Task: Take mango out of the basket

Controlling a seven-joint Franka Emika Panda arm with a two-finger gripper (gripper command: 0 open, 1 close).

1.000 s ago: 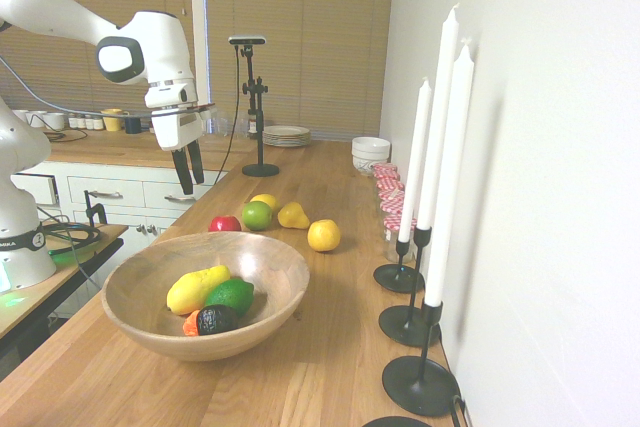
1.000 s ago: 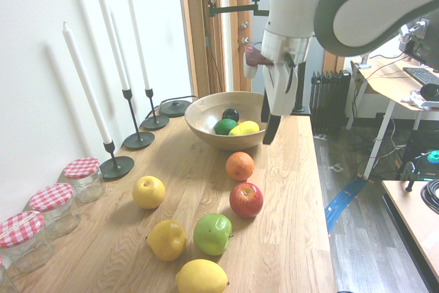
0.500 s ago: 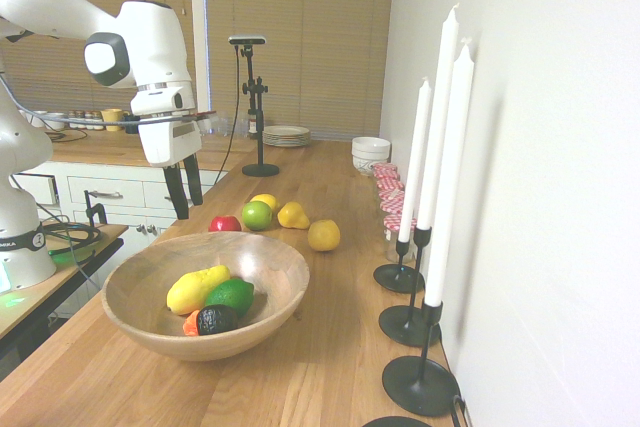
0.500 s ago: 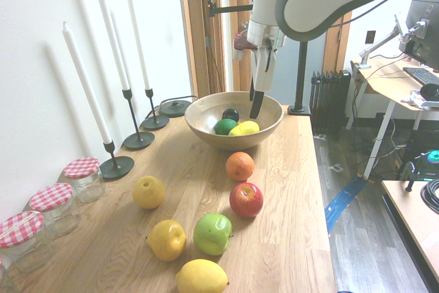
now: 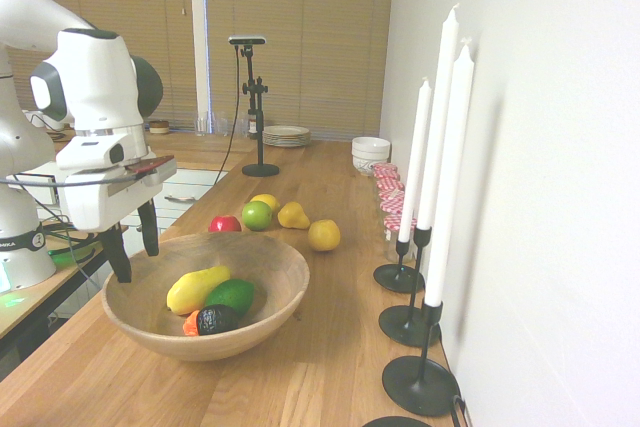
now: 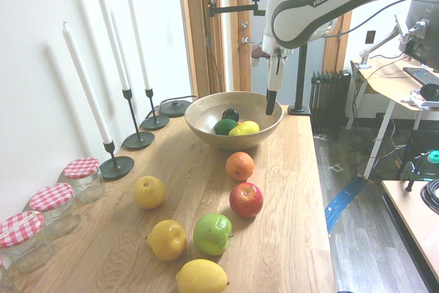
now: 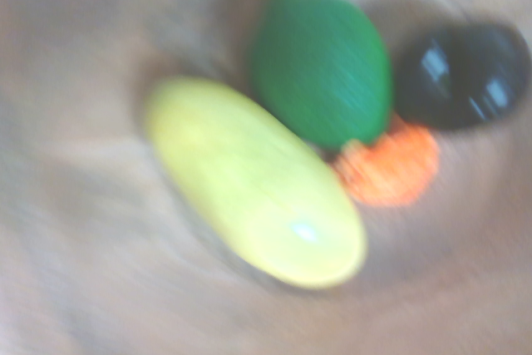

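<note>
The mango (image 5: 197,289), long and yellow, lies in the basket (image 5: 268,319), a wide wooden bowl, beside a green fruit (image 5: 232,295), a dark one (image 5: 216,319) and a bit of orange. My gripper (image 5: 138,265) hangs open just above the basket's rim, on the side away from the wall, with nothing between its fingers. From the other side the mango (image 6: 245,128) shows inside the basket (image 6: 206,120), with the gripper (image 6: 270,109) above the rim. The blurred wrist view looks straight down on the mango (image 7: 253,180).
Loose fruit lies on the wooden counter beyond the basket: a red apple (image 5: 224,224), a green apple (image 5: 257,215), a pear-shaped fruit (image 5: 293,215) and a lemon (image 5: 323,235). Tall candlesticks (image 5: 418,247) and red-lidded jars (image 5: 390,197) line the wall.
The arm has swung from above the loose fruit back to the basket and come down to its rim. The gripper stayed open.
</note>
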